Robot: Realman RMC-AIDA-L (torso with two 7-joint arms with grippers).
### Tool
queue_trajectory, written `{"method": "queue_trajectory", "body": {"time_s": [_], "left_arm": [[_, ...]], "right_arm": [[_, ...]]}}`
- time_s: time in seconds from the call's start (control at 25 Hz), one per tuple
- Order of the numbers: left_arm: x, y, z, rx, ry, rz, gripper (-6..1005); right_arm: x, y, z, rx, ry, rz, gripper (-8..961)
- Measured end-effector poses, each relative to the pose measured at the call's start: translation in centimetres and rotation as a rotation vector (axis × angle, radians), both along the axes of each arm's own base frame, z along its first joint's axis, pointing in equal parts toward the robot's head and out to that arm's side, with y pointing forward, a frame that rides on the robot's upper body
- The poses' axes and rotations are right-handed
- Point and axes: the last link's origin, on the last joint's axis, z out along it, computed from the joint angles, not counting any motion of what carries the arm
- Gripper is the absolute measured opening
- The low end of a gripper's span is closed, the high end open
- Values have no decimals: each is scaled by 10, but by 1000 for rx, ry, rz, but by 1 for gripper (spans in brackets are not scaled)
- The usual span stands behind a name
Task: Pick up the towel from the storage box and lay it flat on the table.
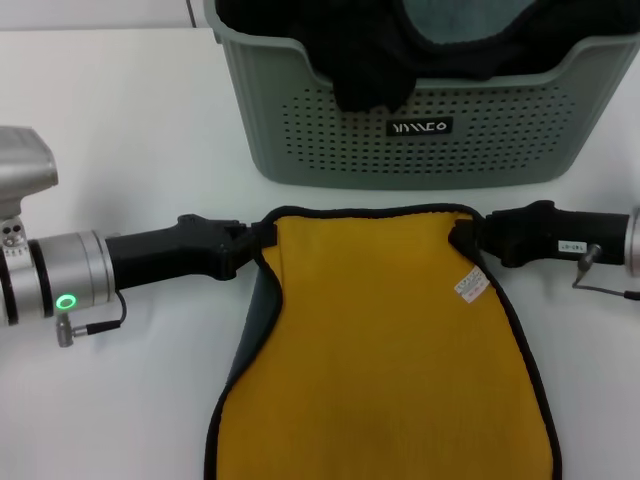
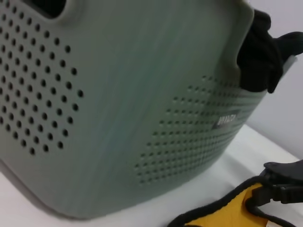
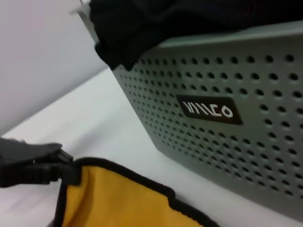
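Note:
The towel (image 1: 380, 350) is spread yellow face up on the white table (image 1: 120, 120), in front of the storage box (image 1: 420, 130). Its white tag (image 1: 470, 285) is near the right edge, and some grey-teal underside shows at its left edge. My left gripper (image 1: 255, 240) is shut on the towel's far left corner. My right gripper (image 1: 468, 235) is shut on its far right corner. The far edge is stretched between them. The towel also shows in the left wrist view (image 2: 227, 208) and the right wrist view (image 3: 113, 198).
A black cloth (image 1: 370, 60) hangs over the box's front rim, and a grey-teal cloth (image 1: 450, 20) lies inside. The box wall (image 2: 118, 109) stands close behind both grippers. The towel's near end runs out of the head view.

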Motion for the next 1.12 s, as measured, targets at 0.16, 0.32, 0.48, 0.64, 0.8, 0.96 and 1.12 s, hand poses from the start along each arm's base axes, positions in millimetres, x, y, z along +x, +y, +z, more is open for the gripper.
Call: {"method": "queue_trajectory", "body": {"time_s": [0.16, 0.32, 0.48, 0.64, 0.8, 0.96, 1.12], "left_arm": [[1, 4, 3, 14, 15, -12, 21], [-6, 9, 6, 50, 44, 27, 21], [-13, 14, 10, 66, 62, 86, 38], [-15, 17, 13, 76, 70, 100, 179], [-16, 19, 15, 83, 73, 115, 309], [-18, 18, 17, 85, 69, 129, 396], [-20, 8, 32, 120, 29, 113, 483]], "right_arm": [[-7, 4, -1, -10, -16, 8, 107], [-7, 4, 3, -23, -29, -5, 109], [0, 1, 5, -23, -39, -37, 111], [4, -2, 11, -3, -42, -39, 113], [7, -6, 19, 31, -49, -28, 348], [8, -12, 29, 37, -40, -31, 507], [2, -30, 43, 3, 8, 76, 626]]}}
